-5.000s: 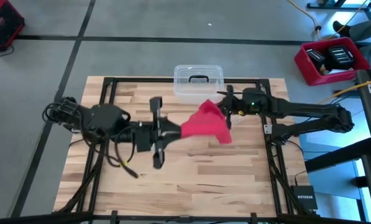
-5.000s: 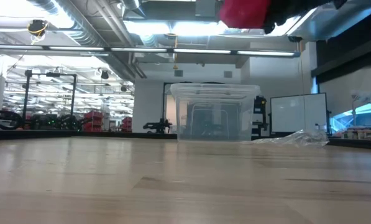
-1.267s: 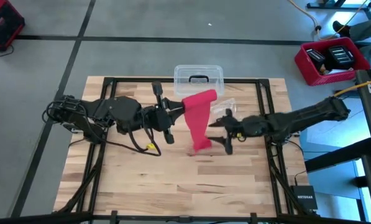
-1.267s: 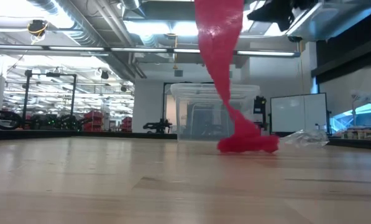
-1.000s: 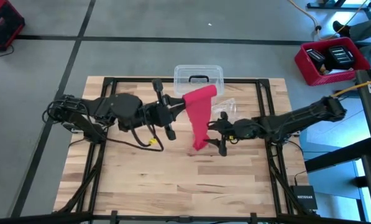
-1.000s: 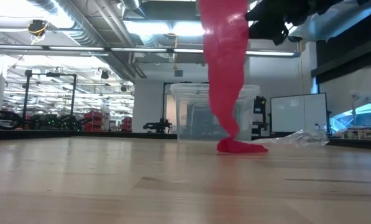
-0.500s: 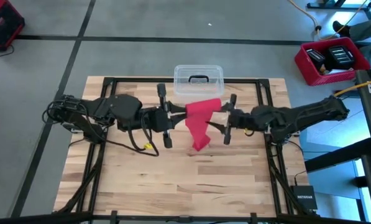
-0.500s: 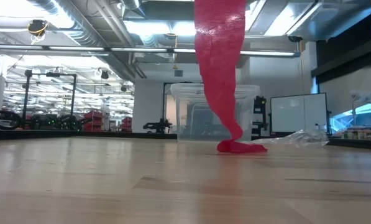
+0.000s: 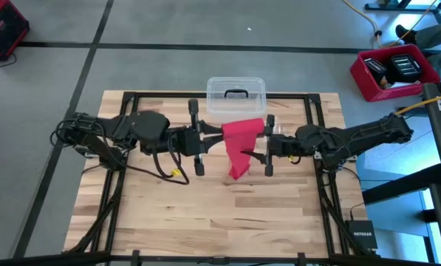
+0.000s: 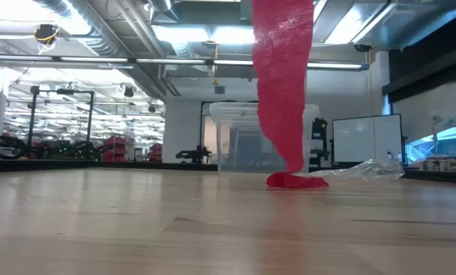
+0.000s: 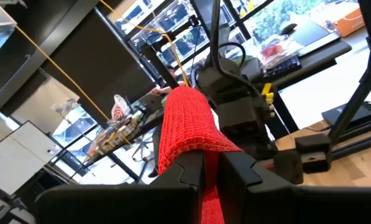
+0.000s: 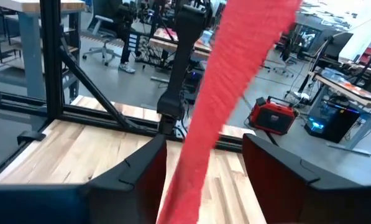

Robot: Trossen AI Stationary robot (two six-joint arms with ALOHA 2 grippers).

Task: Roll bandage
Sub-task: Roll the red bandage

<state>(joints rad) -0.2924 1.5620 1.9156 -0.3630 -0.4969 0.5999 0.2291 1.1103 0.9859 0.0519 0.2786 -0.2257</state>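
The bright red bandage (image 9: 242, 134) hangs as a long band (image 10: 282, 84) from my left gripper (image 9: 219, 135), which is shut on its upper end above the middle of the table. Its lower end (image 10: 296, 181) lies bunched on the wood. My right gripper (image 9: 255, 145) faces the left one from the table's right and is open. In the right wrist view its fingers (image 12: 145, 171) stand on either side of the hanging band (image 12: 225, 99); I cannot tell whether they touch it. My left gripper pinches the bandage's upper end (image 11: 201, 140) between its two fingers, coming level from the table's left. The band spills over beyond the fingertips and hangs down, slightly twisted, with only its lower end (image 9: 235, 172) on the table.
A clear plastic box with a dark handle (image 9: 236, 96) stands at the table's far edge, behind the bandage. A crinkled clear wrapper (image 10: 373, 169) lies to its right. A black frame (image 9: 131, 100) runs along the table's edges. Bare wood lies toward the near edge.
My right gripper has risen a little, still below my left gripper, rolling as it went, and now has the band between its fingers. My left wrist has turned, swinging the band's top toward the far edge. The lower end has come down onto the table.
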